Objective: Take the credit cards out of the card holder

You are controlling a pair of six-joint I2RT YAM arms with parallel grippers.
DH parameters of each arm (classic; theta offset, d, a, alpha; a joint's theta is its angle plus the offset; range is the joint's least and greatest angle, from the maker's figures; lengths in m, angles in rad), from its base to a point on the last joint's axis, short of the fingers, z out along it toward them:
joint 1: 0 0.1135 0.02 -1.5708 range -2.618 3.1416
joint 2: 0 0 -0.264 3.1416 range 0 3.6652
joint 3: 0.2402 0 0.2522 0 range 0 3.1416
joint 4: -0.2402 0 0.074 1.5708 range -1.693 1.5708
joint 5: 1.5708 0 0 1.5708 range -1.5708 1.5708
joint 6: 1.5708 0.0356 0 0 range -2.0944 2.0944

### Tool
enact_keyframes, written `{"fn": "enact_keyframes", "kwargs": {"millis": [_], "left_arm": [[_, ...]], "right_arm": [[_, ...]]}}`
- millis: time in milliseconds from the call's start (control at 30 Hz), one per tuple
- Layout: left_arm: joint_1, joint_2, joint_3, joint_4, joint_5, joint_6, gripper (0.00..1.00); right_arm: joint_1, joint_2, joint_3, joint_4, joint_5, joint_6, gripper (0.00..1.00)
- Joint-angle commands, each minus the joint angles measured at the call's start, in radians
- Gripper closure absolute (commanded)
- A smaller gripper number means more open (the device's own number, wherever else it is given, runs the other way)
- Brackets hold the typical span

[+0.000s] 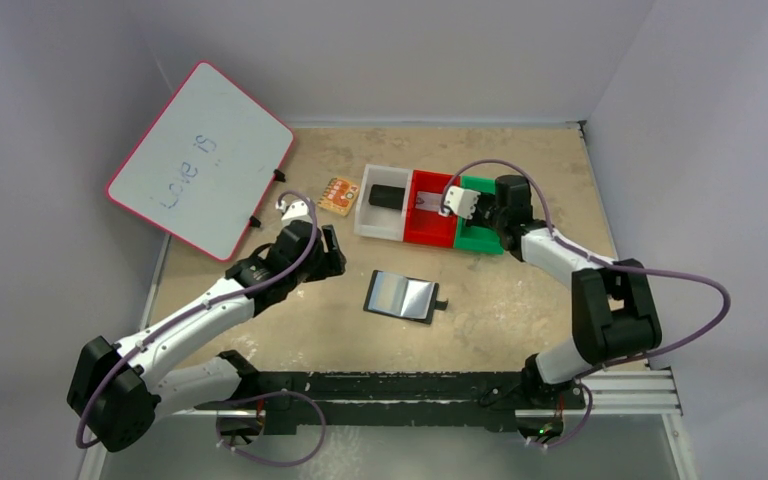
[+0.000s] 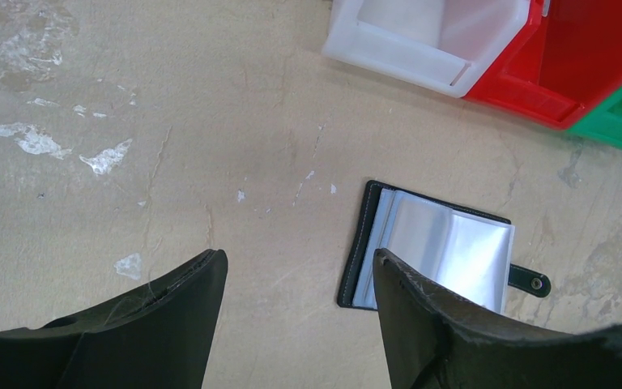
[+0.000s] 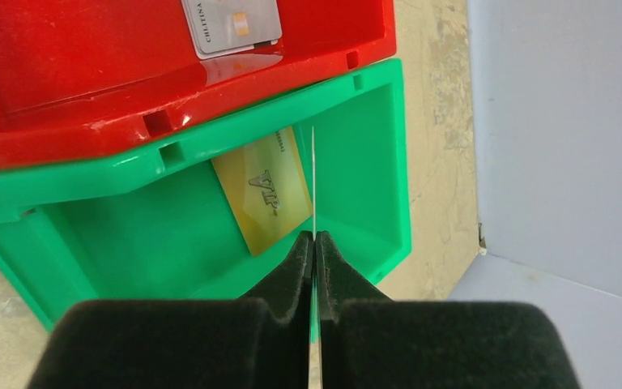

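The card holder (image 1: 403, 295) lies unfolded on the table, pale inner sleeves up and strap tab (image 2: 530, 281) at its right. My left gripper (image 2: 298, 258) hovers open just left of the card holder (image 2: 437, 243), with nothing between its fingers. My right gripper (image 3: 314, 237) is over the green bin (image 3: 129, 235), shut on a thin credit card (image 3: 313, 178) seen edge-on. A gold-tan credit card (image 3: 263, 190) lies flat in the green bin. A silver-grey credit card (image 3: 231, 24) lies in the red bin (image 3: 89, 73).
A white bin (image 1: 380, 232) holding a black block (image 1: 388, 196) stands left of the red bin (image 1: 430, 236) and green bin (image 1: 478, 243). An orange patterned square (image 1: 338, 195) lies beside them. A whiteboard (image 1: 200, 160) leans at the back left. Walls enclose the table.
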Motion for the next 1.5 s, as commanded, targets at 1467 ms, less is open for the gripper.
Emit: {"fn": "enact_keyframes", "kwargs": {"millis": [1467], "left_arm": [[0.010,-0.040,-0.003,-0.015,0.029,0.014,0.33]], "right_arm": [[-0.047,0.056,0.129,-0.033,0.046,0.201,0.75]]}}
